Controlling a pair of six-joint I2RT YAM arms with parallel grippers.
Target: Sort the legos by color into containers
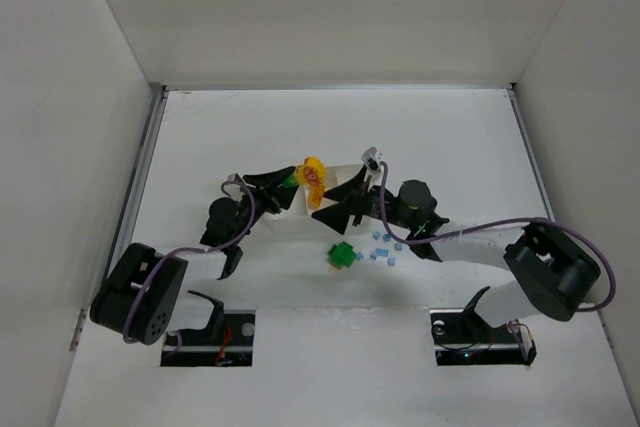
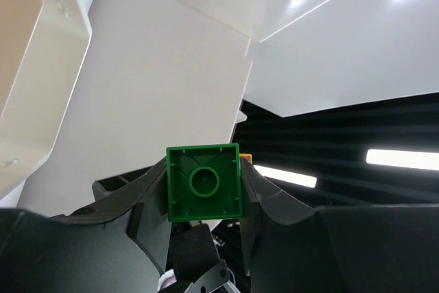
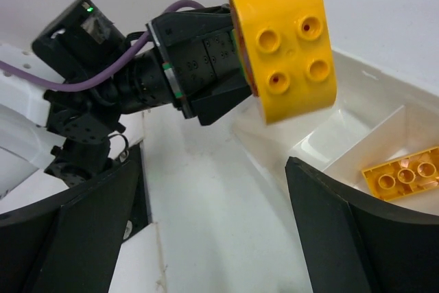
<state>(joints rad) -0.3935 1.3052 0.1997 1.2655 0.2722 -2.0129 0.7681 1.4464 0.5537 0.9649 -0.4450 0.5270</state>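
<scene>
L gripper [image 2: 204,169] is clamped on a green brick [image 2: 204,182], w/ a rounded yellow piece [image 3: 285,53] against its far face, up over the edge of the white tray [image 3: 370,111]. One flat yellow brick [image 3: 405,173] lies in a tray compartment. R gripper [image 3: 212,169] is spread wide, nothing btwn its jaws. On the table [image 1: 450,147] by the R arm I see a loose green lego [image 1: 343,255], w/ tiny light-blue legos [image 1: 385,247] just beside it.
</scene>
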